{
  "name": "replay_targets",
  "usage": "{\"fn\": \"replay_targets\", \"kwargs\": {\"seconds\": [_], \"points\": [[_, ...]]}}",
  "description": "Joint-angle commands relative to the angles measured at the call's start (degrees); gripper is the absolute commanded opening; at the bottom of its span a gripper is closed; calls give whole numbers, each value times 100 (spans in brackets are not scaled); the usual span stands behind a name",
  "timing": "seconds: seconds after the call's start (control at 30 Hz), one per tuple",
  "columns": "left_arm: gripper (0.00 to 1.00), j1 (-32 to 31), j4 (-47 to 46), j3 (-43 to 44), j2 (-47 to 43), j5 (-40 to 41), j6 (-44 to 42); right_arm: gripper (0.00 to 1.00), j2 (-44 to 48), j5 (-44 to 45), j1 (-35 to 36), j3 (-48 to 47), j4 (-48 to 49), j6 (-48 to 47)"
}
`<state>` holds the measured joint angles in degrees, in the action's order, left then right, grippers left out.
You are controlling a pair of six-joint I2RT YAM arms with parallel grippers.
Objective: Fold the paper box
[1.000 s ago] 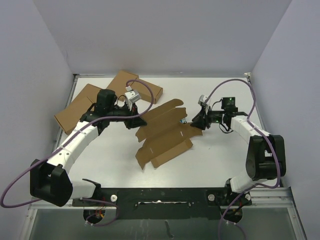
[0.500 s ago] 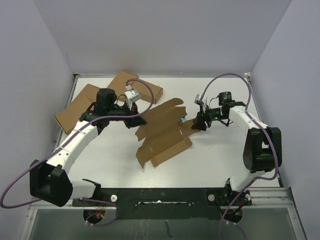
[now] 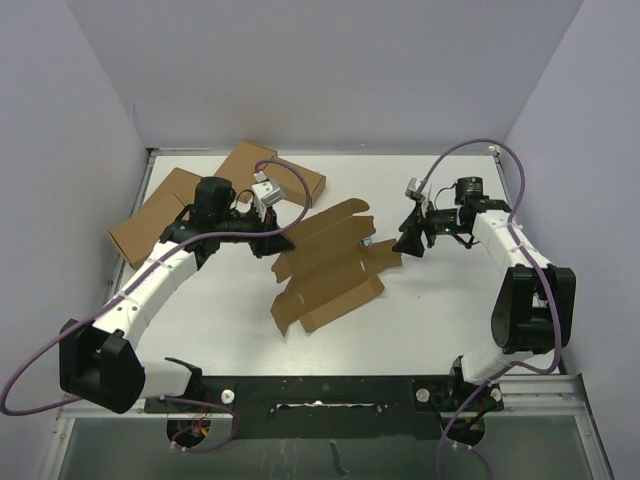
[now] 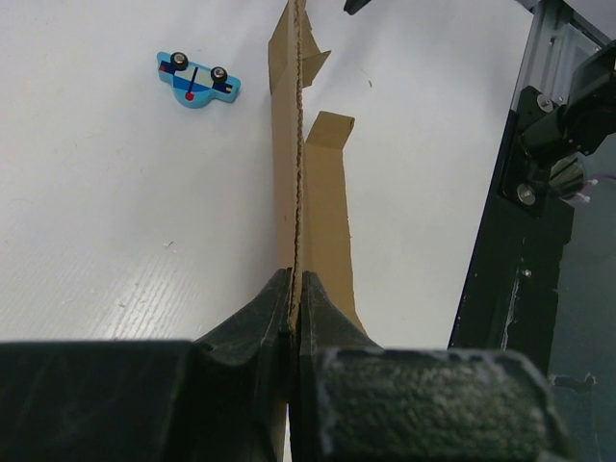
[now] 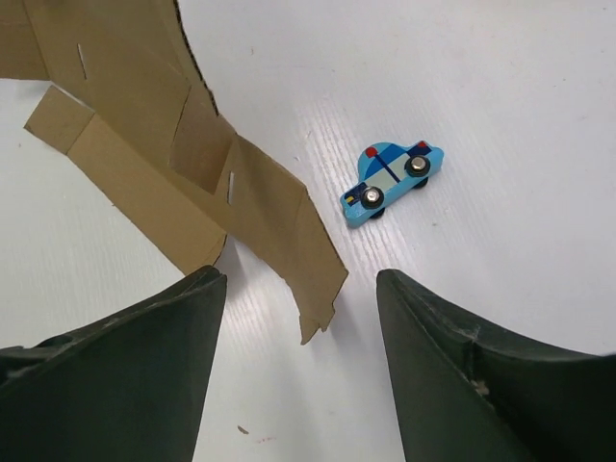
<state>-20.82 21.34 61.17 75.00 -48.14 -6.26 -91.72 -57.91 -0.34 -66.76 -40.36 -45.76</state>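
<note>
The paper box (image 3: 330,265) is a flat brown die-cut sheet with many flaps, held up over mid-table. My left gripper (image 3: 283,243) is shut on its left edge. In the left wrist view the sheet (image 4: 296,173) runs edge-on straight out from the closed gripper (image 4: 294,284). My right gripper (image 3: 405,243) is open and empty just right of the sheet's right flap. In the right wrist view the flap's torn corner (image 5: 322,308) lies between the open gripper's (image 5: 296,279) fingers without touching them, and the sheet (image 5: 164,144) spreads to the upper left.
A small blue toy car (image 3: 367,241) lies by the sheet's right flap; it also shows in the right wrist view (image 5: 393,181) and the left wrist view (image 4: 197,79). Brown cartons (image 3: 165,215) (image 3: 272,172) sit at the back left. The black base rail (image 4: 539,192) runs along the near edge.
My right arm has swung to the right and its gripper has drawn back slightly from the sheet's right flap. The left arm and the sheet have barely moved.
</note>
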Motion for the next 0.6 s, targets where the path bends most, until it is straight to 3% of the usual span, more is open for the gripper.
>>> {"fn": "replay_targets", "kwargs": {"seconds": [0.0,0.27,0.43,0.57], "points": [[0,-70,-29,415,-303,-110,-131,65,-52,252,101,-205,165,217],[0,-126,62,484,-293,-106,-182,58,-537,432,386,-576,-369,-169],[0,-127,111,525,-285,-77,-238,33,-636,328,393,-760,-801,-536],[0,-127,146,583,-267,-19,-257,6,-583,228,394,-811,-939,-617]]}}
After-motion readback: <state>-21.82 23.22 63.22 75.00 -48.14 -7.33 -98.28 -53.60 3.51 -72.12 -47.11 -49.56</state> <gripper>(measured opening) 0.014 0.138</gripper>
